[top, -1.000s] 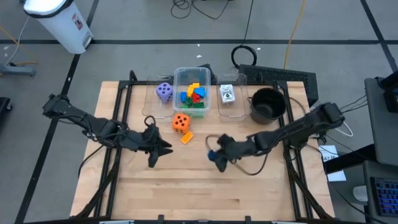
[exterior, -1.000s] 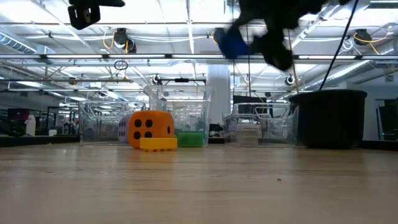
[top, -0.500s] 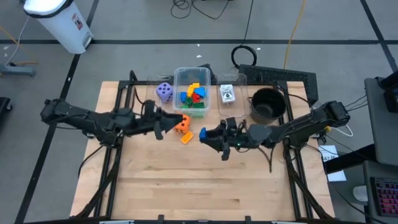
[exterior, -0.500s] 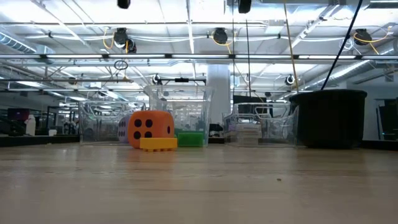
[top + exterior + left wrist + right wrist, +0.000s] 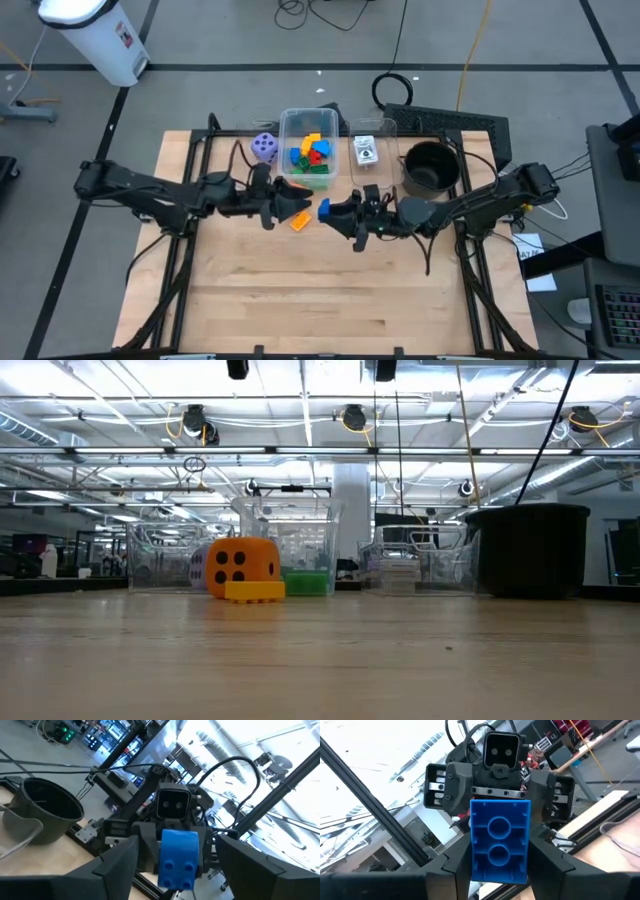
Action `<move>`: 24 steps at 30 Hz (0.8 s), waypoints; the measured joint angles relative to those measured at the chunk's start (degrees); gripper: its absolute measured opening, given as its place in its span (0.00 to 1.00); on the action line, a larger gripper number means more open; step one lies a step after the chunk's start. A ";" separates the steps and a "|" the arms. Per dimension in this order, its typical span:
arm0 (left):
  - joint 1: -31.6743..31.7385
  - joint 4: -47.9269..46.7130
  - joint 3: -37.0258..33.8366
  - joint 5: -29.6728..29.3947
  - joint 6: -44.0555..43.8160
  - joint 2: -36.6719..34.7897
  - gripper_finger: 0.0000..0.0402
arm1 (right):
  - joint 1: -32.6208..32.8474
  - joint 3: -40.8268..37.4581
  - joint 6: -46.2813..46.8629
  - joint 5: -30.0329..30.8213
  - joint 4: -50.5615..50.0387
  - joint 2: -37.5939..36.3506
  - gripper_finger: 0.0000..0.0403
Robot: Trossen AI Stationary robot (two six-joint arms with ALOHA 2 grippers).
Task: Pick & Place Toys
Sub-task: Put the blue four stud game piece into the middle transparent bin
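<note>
Since the earlier frame your two arms have closed head-on above mid-table. Your right gripper pinches a blue block; the left gripper is spread, facing it. Clear tub at 12 o'clock holds several blocks; orange die and yellow block remain out.

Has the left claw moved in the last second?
Yes. The left gripper has swung up from the bare table toward the clear tub, now facing the right gripper.
</note>
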 joint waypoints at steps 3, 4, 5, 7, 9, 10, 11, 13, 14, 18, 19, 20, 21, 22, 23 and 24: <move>-0.01 1.20 0.00 0.01 -0.24 1.64 0.70 | -0.01 0.00 0.93 -0.07 -0.59 -0.03 0.35; -0.01 1.31 0.00 0.01 -0.27 2.09 0.71 | 0.00 0.00 0.93 -0.08 -0.67 -0.07 0.35; -0.01 1.30 0.00 0.01 -0.30 2.52 0.71 | 0.00 0.00 0.89 -0.09 -0.68 -0.07 0.35; -0.01 1.27 0.00 0.04 -0.36 2.96 0.71 | 0.00 0.00 0.91 -0.11 -0.77 -0.04 0.35; -0.01 1.48 0.10 0.44 -0.35 3.47 0.71 | 0.00 0.00 0.93 -0.13 -0.75 -0.05 0.35; -0.01 1.48 0.36 0.81 -0.32 3.66 0.71 | 0.00 0.00 0.93 -0.13 -0.74 -0.07 0.35; 0.00 1.38 0.57 1.03 -0.16 3.78 0.71 | 0.00 0.00 0.93 -0.13 -0.79 -0.04 0.35; -0.01 1.23 1.30 1.25 0.95 4.05 0.71 | 0.00 0.00 1.02 -0.15 -1.08 -0.06 0.35; -0.01 1.60 2.00 1.43 1.80 4.53 0.71 | 0.00 0.00 1.17 -0.15 -1.19 -0.05 0.35; -0.01 -1.11 5.01 1.86 4.28 5.81 0.71 | 0.00 0.00 1.80 -0.17 -1.20 -0.07 0.35; -0.01 -1.71 6.05 2.44 4.73 6.34 0.71 | 0.00 0.00 1.80 -0.20 -1.20 -0.06 0.35; -0.01 -3.17 6.68 2.65 4.78 6.55 0.71 | 0.00 0.00 1.80 -0.20 -1.23 -0.07 0.35; -0.01 -4.72 7.33 3.12 4.78 6.96 0.71 | 0.00 0.00 1.80 -0.22 -1.29 -0.07 0.35; -0.01 -5.16 8.38 3.64 4.88 7.74 0.71 | 0.00 0.00 1.80 -0.24 -1.29 -0.07 0.35; -0.01 -5.47 9.20 4.09 4.93 8.51 0.71 | 0.00 0.00 1.80 -0.24 -1.34 -0.07 0.35; -0.01 -5.99 9.63 4.43 4.93 8.92 0.71 | 0.00 0.00 1.80 -0.24 -1.52 -0.07 0.35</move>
